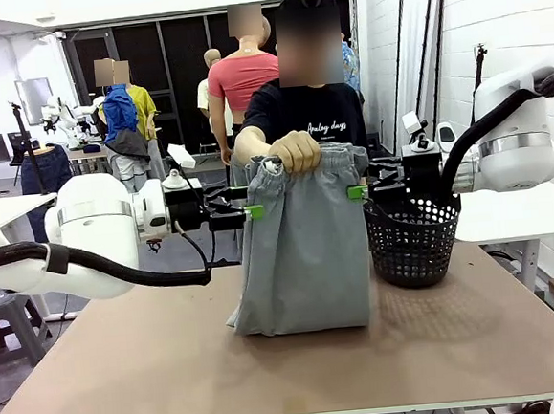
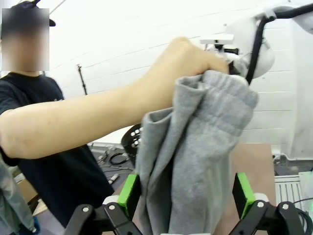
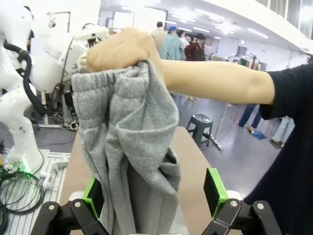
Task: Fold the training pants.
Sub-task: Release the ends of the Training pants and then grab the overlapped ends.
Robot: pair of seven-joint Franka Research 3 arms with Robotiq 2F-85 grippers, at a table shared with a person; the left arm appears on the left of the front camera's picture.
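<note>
The light grey training pants (image 1: 304,243) hang upright over the table, bunched at the waistband in the person's hand (image 1: 294,152), with their lower end resting on the tabletop. My left gripper (image 1: 252,212) stands open at the pants' left edge. In the left wrist view the cloth (image 2: 195,161) hangs between the green pads (image 2: 128,194) without being pinched. My right gripper (image 1: 357,193) stands open at the right edge. In the right wrist view the grey fabric (image 3: 132,161) falls between its spread pads (image 3: 213,191).
A black mesh basket (image 1: 414,239) stands on the table right of the pants, under my right arm. The wooden table (image 1: 175,368) has bare room in front and at the left. The person stands at the far edge, clothed mannequins behind.
</note>
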